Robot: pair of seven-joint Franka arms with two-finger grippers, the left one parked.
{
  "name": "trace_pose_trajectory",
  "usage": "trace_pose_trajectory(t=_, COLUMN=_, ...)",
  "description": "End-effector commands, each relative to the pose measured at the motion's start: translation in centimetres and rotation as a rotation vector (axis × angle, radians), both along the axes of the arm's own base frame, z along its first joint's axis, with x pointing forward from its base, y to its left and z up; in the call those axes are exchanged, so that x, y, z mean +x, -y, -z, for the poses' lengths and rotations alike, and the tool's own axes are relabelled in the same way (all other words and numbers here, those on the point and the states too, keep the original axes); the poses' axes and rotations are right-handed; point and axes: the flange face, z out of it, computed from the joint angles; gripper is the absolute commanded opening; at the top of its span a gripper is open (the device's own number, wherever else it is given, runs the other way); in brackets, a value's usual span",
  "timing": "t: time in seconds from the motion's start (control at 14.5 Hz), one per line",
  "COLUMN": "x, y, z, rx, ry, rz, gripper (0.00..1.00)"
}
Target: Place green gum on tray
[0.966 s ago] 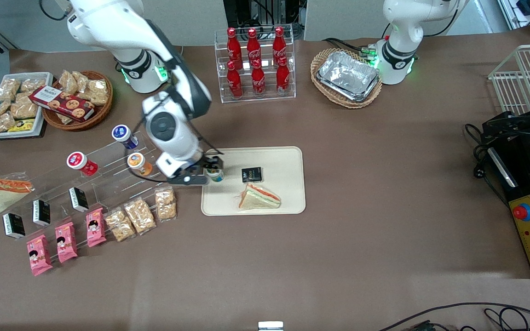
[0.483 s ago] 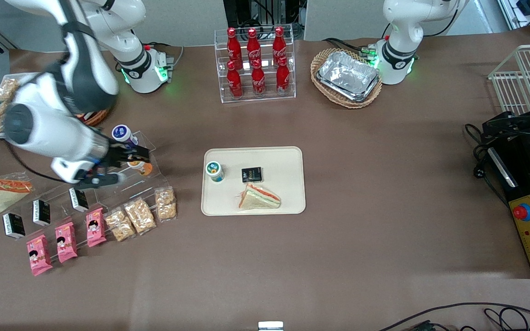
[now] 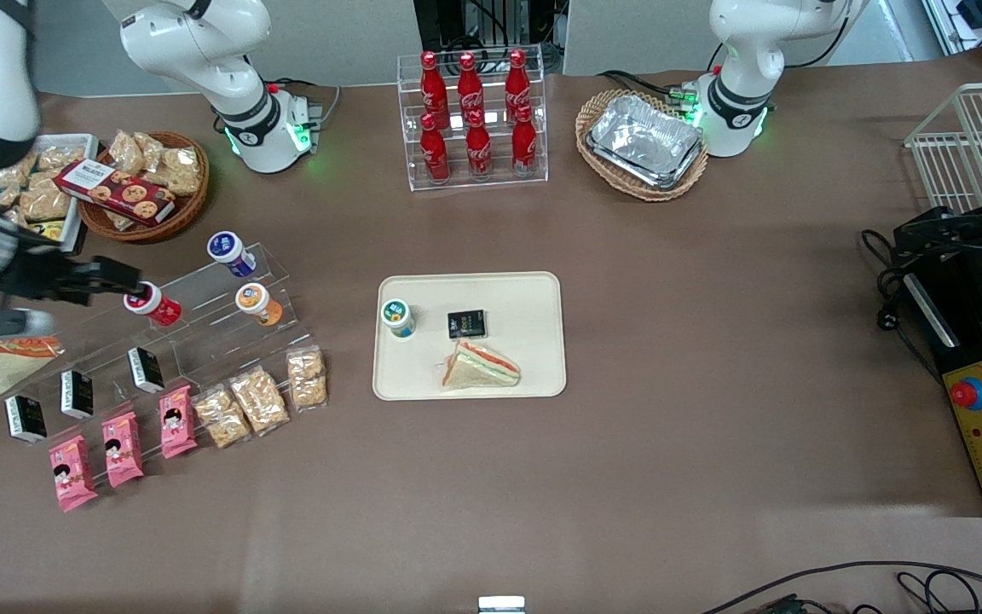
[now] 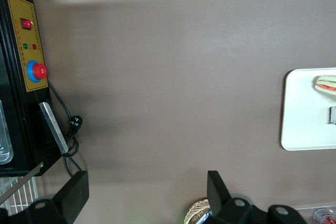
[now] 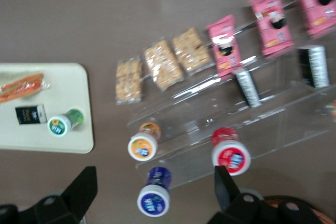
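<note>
The green gum [image 3: 398, 317] stands upright on the cream tray [image 3: 525, 298], near the tray's corner toward the working arm's end; nothing holds it. It also shows in the right wrist view [image 5: 65, 123] on the tray [image 5: 63, 87]. My right gripper [image 3: 129, 281] is open and empty. It hangs far from the tray, toward the working arm's end of the table, over the clear acrylic rack and beside the red-lidded bottle [image 3: 150, 303]. In the right wrist view the gripper [image 5: 155, 174] has its fingers wide apart above the blue-lidded bottle [image 5: 153, 195].
A wrapped sandwich [image 3: 481, 365] and a black packet [image 3: 466, 324] lie on the tray. The acrylic rack [image 3: 201, 333] holds the orange-lidded bottle [image 3: 257, 303], the blue-lidded bottle [image 3: 228, 251] and snack packs. A cola rack [image 3: 474, 119] and a basket of foil trays [image 3: 643, 143] stand farther from the camera.
The gripper has let go of the green gum on the tray and swung away toward the working arm's end, over the acrylic rack. The gum stays upright on the tray.
</note>
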Motion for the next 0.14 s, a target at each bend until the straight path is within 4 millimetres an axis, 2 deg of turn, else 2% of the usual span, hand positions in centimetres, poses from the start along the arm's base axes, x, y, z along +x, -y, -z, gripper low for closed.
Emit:
trace_pose_trajectory(t=0.0, x=-0.3, y=4.9, z=-3.6, rx=-0.022, ry=0.012, rz=0.062, gripper=0.99)
trace_pose_trajectory(t=0.07, x=-0.3, y=5.2, z=-5.0, rx=-0.032, ry=0.033, rz=0.066, gripper=0.99)
